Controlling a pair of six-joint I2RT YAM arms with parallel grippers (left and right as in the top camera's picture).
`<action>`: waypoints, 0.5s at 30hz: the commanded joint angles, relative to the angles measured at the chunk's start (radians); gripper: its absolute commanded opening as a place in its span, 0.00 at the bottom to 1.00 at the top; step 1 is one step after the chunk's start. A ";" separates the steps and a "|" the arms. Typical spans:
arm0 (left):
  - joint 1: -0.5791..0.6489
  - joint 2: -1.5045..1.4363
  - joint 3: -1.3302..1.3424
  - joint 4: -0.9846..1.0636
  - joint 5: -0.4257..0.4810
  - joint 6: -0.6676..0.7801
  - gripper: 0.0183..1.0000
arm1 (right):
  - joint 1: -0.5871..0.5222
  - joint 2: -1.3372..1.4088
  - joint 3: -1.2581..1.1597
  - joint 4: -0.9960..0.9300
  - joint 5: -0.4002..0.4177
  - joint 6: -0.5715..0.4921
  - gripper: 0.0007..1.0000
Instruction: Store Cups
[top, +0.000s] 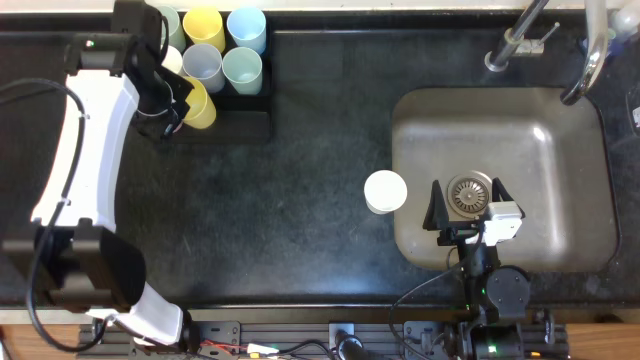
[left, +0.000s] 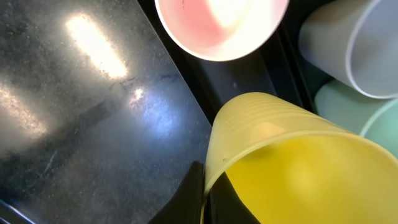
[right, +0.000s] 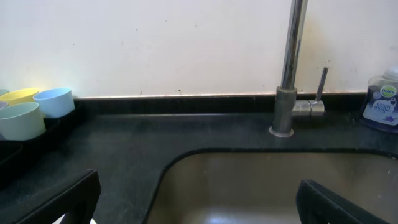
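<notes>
My left gripper (top: 177, 108) is at the back left, shut on the rim of a yellow cup (top: 199, 106) that is tilted at the near left corner of the black cup tray (top: 250, 124). In the left wrist view the fingers (left: 189, 198) pinch the yellow cup's (left: 298, 162) wall, with a pink-lined cup (left: 217, 25), a grey cup (left: 348, 43) and a green cup (left: 370, 121) close beside it. A white cup (top: 385, 191) stands alone on the counter at the sink's left edge. My right gripper (top: 467, 205) hangs open over the sink (top: 560, 150), holding nothing.
The tray holds several upright cups, among them yellow (top: 203, 25), blue (top: 246, 26) and green (top: 242, 68). A tap (right: 289, 74) and a soap bottle (right: 380, 102) stand behind the sink. Dark counter (top: 300, 200) lies between tray and sink.
</notes>
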 joint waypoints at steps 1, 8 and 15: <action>0.007 0.058 -0.010 0.032 0.018 -0.008 0.02 | -0.007 -0.007 -0.013 0.004 -0.004 -0.006 1.00; 0.007 0.103 -0.010 0.066 0.010 -0.010 0.02 | -0.007 -0.007 -0.013 0.004 -0.003 -0.006 1.00; 0.007 0.152 -0.010 0.077 0.009 -0.009 0.02 | -0.007 -0.007 -0.013 0.004 -0.004 -0.006 1.00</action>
